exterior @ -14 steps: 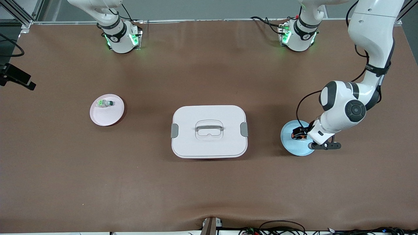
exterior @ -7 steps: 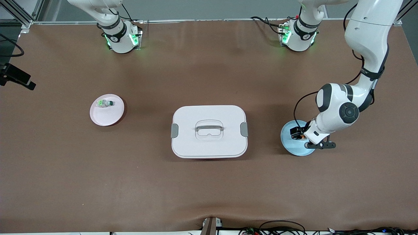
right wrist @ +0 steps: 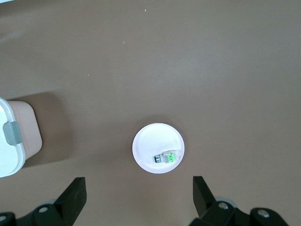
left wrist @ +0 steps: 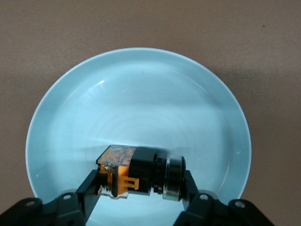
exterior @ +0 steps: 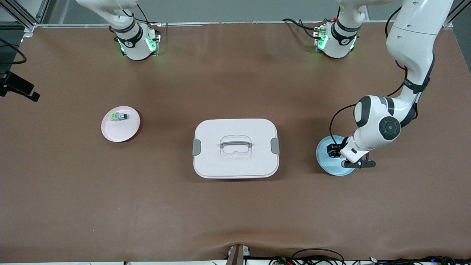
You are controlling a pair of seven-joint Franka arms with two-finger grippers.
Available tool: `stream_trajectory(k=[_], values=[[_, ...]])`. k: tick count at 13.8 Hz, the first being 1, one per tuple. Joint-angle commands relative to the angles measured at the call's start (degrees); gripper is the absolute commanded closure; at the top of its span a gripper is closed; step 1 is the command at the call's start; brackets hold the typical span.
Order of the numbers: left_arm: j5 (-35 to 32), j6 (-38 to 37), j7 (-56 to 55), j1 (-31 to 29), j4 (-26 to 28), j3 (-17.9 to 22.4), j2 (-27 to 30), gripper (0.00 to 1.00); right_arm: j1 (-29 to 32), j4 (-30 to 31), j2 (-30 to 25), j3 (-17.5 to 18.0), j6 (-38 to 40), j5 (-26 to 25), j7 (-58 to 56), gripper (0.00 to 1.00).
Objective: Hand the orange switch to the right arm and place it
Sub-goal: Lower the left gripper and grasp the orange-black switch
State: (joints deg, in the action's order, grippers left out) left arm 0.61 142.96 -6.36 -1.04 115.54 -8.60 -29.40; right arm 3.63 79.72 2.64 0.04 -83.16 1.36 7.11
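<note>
The orange switch (left wrist: 138, 175) lies in the blue plate (left wrist: 141, 94), the left gripper closing across its rigid body; light, smooth plastic is judged likely to slip. The right gripper (right wrist: 139, 194) waits above the pink plate (right wrist: 146, 141), fingers apart

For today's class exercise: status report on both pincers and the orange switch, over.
Left pincer closing on small black-and-orange switch in round pale-blue plate. Right pincer open, high over table, waiting. Nothing in the way.

The left gripper (left wrist: 139, 181) comes down lower onto the blue plate (left wrist: 141, 94) and now closes on the orange switch (left wrist: 141, 172).
</note>
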Motion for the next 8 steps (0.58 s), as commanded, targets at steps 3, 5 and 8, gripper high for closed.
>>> stream_trajectory(k=[3,5,8], values=[[-0.44,0.31,-0.67,-0.19,-0.31,-1.33,3.29,1.0,1.12,-1.05,0.35,0.58,0.8,0.75,-0.17,0.0],[-0.09,-0.3,-0.76,-0.19,-0.57,-1.42,6.36,1.0,1.21,-1.14,0.35,0.58,0.8,0.75,-0.08,0.0],[0.35,-8.01,-6.26,-0.28,-4.07,-4.14,10.15,1.0,1.29,-1.14,0.35,0.58,0.8,0.75,-0.17,0.0]])
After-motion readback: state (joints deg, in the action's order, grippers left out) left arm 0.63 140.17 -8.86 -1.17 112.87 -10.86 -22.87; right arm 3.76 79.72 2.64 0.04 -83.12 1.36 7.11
